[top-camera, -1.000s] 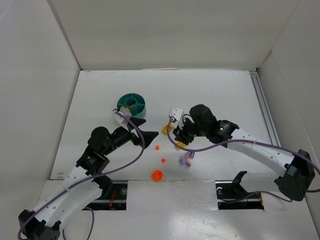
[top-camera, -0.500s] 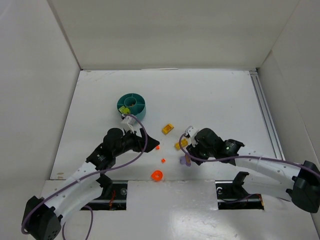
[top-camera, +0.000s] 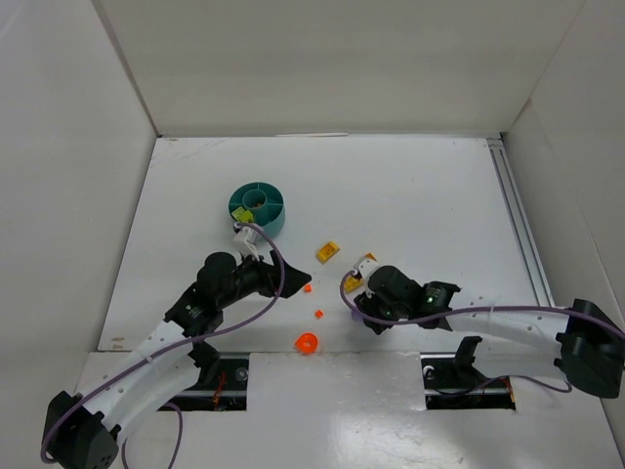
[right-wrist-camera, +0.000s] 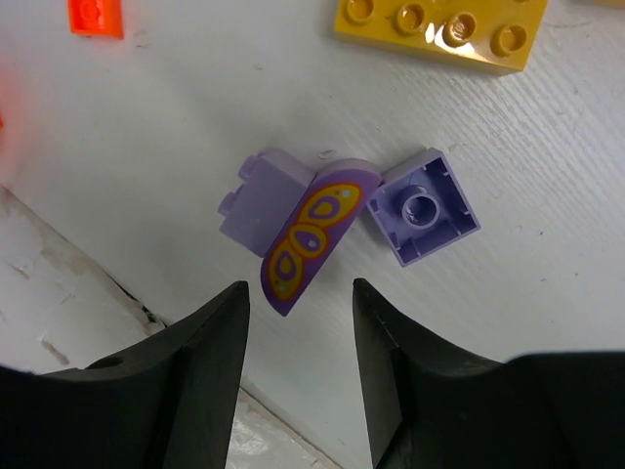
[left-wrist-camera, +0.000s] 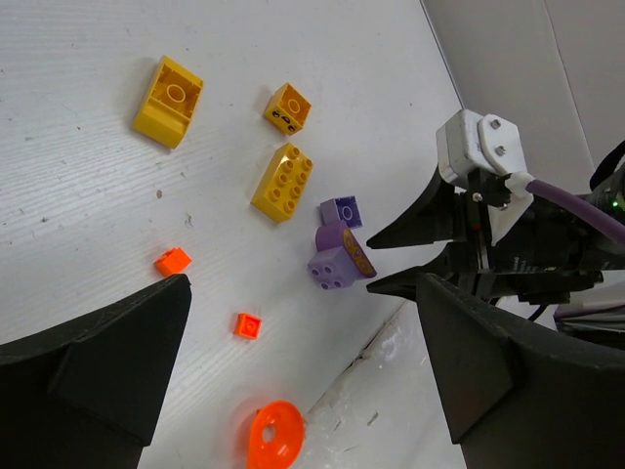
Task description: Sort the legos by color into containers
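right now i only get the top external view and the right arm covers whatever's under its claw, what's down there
observer: a lilac plastic brick, a curved purple tile printed with yellow ovals and a square purple brick, clustered on the white table
operator: is the claw on any of them
observer: no, the right claw is open, its fingers either side of the printed tile's near end without pinching it
operator: square one studs up?
observer: no, hollow underside up

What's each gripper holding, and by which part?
Nothing is held. The left gripper is open and empty; the right gripper has its jaws apart over the purple bricks, closed on none.
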You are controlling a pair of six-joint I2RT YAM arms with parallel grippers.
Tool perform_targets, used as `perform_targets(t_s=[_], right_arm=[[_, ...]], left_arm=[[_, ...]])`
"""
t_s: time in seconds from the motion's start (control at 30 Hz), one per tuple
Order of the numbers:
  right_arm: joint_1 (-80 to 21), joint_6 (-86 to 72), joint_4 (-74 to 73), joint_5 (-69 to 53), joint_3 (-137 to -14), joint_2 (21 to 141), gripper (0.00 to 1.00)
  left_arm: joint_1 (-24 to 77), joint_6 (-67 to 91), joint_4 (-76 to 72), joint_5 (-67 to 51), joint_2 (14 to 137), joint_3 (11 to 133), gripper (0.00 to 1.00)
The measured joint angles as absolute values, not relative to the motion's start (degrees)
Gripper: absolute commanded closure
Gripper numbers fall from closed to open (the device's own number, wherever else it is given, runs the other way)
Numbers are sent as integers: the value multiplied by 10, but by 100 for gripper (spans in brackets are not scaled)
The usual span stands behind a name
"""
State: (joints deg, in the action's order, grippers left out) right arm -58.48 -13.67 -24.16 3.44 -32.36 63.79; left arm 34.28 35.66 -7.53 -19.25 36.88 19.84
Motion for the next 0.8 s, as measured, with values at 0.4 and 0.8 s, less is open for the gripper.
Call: perform_targets(t_s=[0.4, 0.8], right_arm=[[-592, -176, -146, 63, -281, 672, 64], [-597, -175, -123, 71, -274, 669, 100]], left_arm=[[343, 357, -75, -191, 365, 198, 0], [343, 357, -94, -224, 365, 180, 0]])
